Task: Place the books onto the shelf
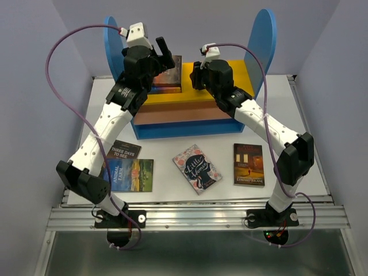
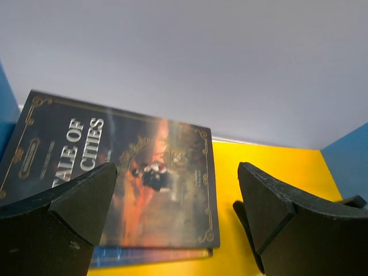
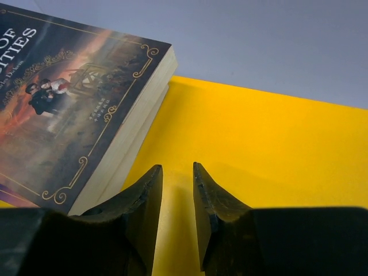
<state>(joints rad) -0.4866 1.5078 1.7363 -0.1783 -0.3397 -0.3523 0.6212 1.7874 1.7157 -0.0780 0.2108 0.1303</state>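
A small shelf unit (image 1: 261,34) with round-topped blue side panels is noted at the far edge of the white table (image 1: 310,115). Two paperbacks are stacked flat at the left end of its yellow top board (image 3: 259,149): a dark, gilt-bordered "Tale of Two Cities" book (image 2: 161,190) on top and a blue-edged book (image 2: 144,256) beneath.

The left gripper (image 2: 177,172) is held wide apart and empty above this stack. One finger is over the cover, the other over bare board.

The right gripper (image 3: 176,172) is seen narrowly parted, with nothing between the fingers, over bare board just right of the stack's edge.

Four paperbacks are laid flat along the table's near edge:
- "Three Days to See" (image 1: 123,150) overlapping "Animal Farm" (image 1: 132,175) at the left
- "Little Women" (image 1: 197,168) at the centre
- a dark orange-lit book (image 1: 248,164) at the right
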